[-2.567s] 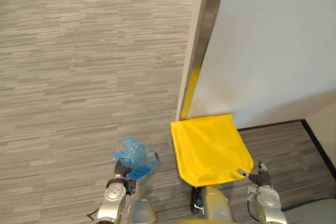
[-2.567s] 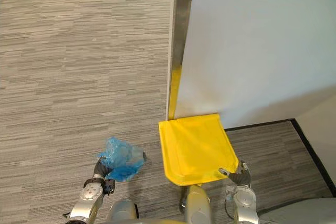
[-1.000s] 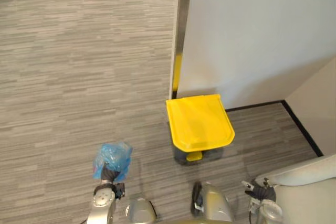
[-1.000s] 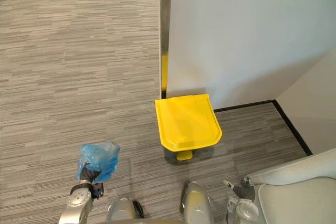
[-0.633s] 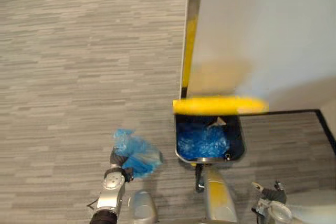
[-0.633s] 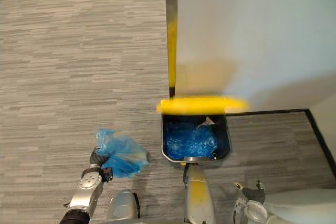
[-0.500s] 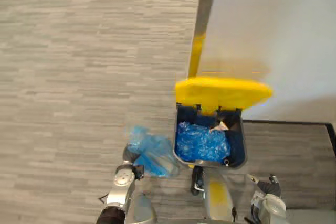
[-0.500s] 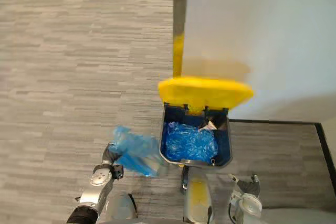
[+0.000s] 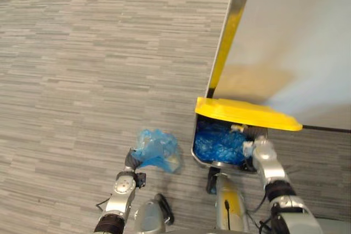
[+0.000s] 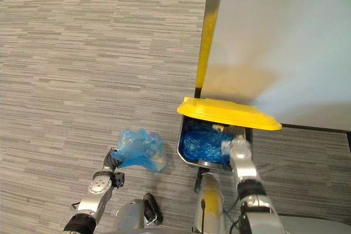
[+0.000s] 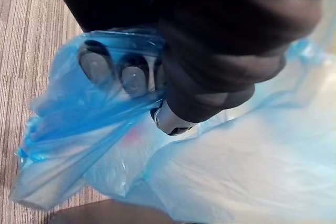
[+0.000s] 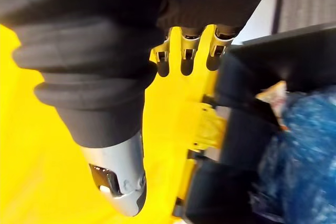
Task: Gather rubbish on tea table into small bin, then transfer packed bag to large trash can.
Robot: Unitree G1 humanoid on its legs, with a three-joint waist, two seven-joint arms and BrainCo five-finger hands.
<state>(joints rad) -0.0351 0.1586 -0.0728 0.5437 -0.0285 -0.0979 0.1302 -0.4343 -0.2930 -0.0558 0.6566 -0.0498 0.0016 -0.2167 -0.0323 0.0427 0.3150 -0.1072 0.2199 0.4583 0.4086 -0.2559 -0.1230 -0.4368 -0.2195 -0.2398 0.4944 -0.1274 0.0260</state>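
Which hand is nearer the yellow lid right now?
Right. The right hand is up under the yellow lid, at the open mouth of the trash can. The left hand is off to the left, clenched on the blue bag.

The yellow lid [image 9: 247,113] hides the far half of the trash can [image 9: 219,164]; the blue bag [image 11: 73,135] veils fingers [image 11: 95,66] of my left hand [image 11: 173,119].

Packed bag [image 9: 156,149]: crinkly blue plastic, neck bunched in curled fingers of left hand [image 9: 131,160], hanging off carpet, just L of trash can [image 10: 189,159]. Can: dark body, yellow lid [image 9: 247,113] part-raised & tilted, blue liner [image 9: 218,143] w/ scraps inside
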